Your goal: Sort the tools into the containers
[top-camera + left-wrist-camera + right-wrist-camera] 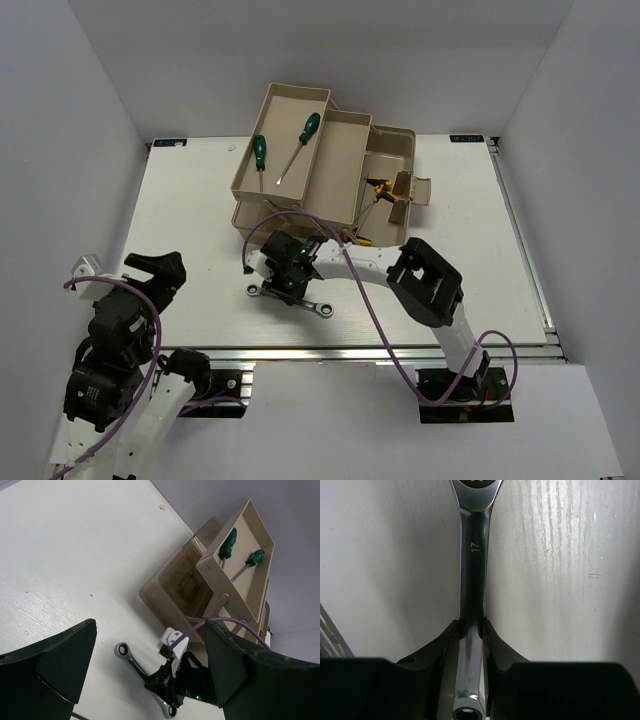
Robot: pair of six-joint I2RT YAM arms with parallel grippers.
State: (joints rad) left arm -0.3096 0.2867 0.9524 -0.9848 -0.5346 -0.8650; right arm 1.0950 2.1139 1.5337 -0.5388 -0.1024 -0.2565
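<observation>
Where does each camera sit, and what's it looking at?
Top external: above, behind the arms, looking down on table, toolbox, both arms.
Left wrist: on the left arm, facing the toolbox between its open fingers.
Right wrist: on the right arm, looking down at the wrench between its fingers.
Shared: all see the wrench.

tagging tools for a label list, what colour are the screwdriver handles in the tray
Green on both screwdriver handles, shown best in the left wrist view.

A white wood-grain bench (pixel 190 230) is lying flat under soft, even light, plain pale grey walls (pixel 400 50) are closing it in on three sides, and a silver aluminium rail (pixel 330 353) is running along its near edge.
</observation>
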